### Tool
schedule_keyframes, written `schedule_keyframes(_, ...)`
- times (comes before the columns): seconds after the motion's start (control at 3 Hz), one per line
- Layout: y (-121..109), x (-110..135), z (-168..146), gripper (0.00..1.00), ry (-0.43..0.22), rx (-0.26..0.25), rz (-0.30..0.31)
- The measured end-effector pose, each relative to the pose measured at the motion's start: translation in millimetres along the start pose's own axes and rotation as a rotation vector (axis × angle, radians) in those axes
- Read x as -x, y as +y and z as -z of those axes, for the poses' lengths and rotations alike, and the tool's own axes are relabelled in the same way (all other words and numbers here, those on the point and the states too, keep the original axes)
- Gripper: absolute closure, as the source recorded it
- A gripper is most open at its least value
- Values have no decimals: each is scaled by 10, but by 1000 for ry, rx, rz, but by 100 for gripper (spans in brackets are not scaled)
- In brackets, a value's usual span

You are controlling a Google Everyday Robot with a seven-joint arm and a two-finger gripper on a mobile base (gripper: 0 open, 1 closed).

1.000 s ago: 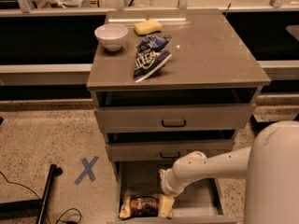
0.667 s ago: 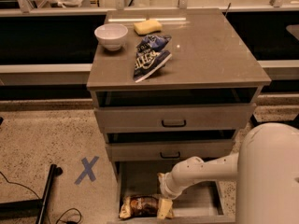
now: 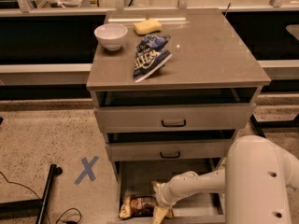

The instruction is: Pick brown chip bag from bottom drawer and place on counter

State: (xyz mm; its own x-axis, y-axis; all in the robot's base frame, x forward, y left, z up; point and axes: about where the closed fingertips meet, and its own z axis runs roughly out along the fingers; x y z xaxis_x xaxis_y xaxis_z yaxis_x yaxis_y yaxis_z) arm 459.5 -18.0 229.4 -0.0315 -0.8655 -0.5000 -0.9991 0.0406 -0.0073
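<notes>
The brown chip bag (image 3: 136, 205) lies on the floor of the pulled-out bottom drawer (image 3: 198, 208), at its front left. My gripper (image 3: 158, 200) is down inside that drawer at the bag's right end. It is open, with one finger (image 3: 156, 186) behind the bag's end and the other (image 3: 160, 213) in front of it. The white arm (image 3: 201, 183) reaches in from the lower right. The counter (image 3: 215, 55) is the grey-brown top above the drawers.
On the counter stand a white bowl (image 3: 110, 35), a yellow sponge (image 3: 147, 26) and a dark blue bag (image 3: 148, 56). The two upper drawers (image 3: 174, 118) are slightly pulled out. A blue tape X (image 3: 87, 169) and a black pole (image 3: 46, 195) lie on the floor to the left.
The arm has pushed a little further left and down into the bottom drawer, bringing the gripper closer over the bag's right end. The bag has not moved.
</notes>
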Motion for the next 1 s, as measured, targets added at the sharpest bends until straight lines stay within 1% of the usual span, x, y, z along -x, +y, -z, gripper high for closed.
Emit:
schedule_keyframes(0.33, -26, 23, -149, 27, -17, -6, 6)
schedule_keyframes(0.67, -81, 118, -222, 50, -39, -2, 22)
schedule_keyframes(1.0, -95, 178, -316, 73, -85, 10, 46)
